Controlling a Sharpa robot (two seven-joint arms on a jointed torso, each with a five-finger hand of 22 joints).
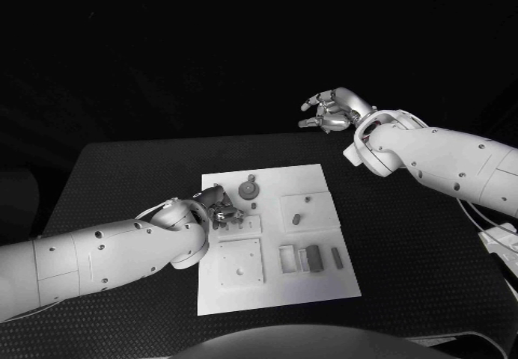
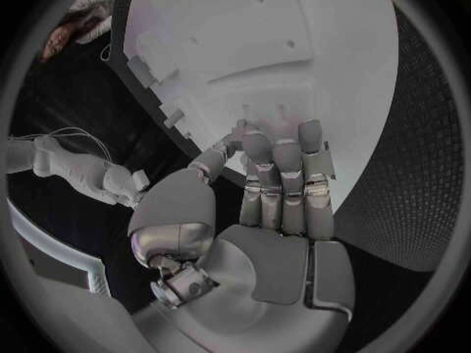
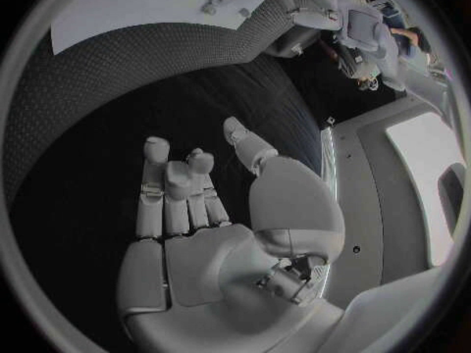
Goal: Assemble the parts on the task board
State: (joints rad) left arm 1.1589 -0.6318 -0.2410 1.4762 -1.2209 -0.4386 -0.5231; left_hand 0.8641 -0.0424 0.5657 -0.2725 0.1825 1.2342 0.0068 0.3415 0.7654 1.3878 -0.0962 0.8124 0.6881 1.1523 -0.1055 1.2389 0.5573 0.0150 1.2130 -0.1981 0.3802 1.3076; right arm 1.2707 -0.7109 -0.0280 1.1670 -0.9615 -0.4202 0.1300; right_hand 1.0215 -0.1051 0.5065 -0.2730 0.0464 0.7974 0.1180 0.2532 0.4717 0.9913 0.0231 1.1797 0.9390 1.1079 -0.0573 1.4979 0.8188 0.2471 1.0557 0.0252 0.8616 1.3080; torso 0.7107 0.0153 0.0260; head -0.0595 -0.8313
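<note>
My left hand (image 1: 219,209) sits over the left edge of the white board (image 1: 313,284), fingers nearly closed, most likely on a small part. Grey parts (image 1: 249,190) lie on the board mid-table. My right hand (image 1: 334,109) hangs beyond the table's far edge, fingers apart, holding nothing.

Black table (image 1: 129,172), dark surroundings
</note>
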